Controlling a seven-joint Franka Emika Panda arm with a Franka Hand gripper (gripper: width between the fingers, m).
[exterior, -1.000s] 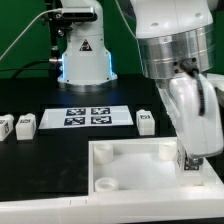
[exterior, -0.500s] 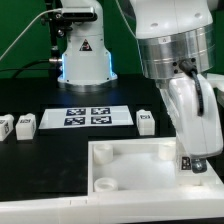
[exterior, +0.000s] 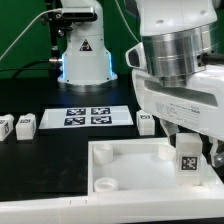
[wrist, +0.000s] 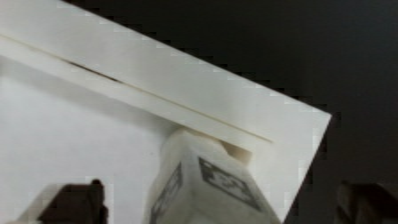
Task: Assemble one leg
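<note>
While the hand [exterior: 187, 150] stands fully open, holding nothing, stay low and turn to regrip the leg [exterior: 187, 156] seated upright in the tray's [exterior: 120, 160] corner.

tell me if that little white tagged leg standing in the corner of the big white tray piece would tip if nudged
The small white rectangular plastic leg stands upright, taller than wide, so a sideways nudge might tip it unless its base is seated in the large white square tray-like piece; the pictures don't show how deep. It looks rigid and probably light. Its flat faces make rolling unlikely.
</note>
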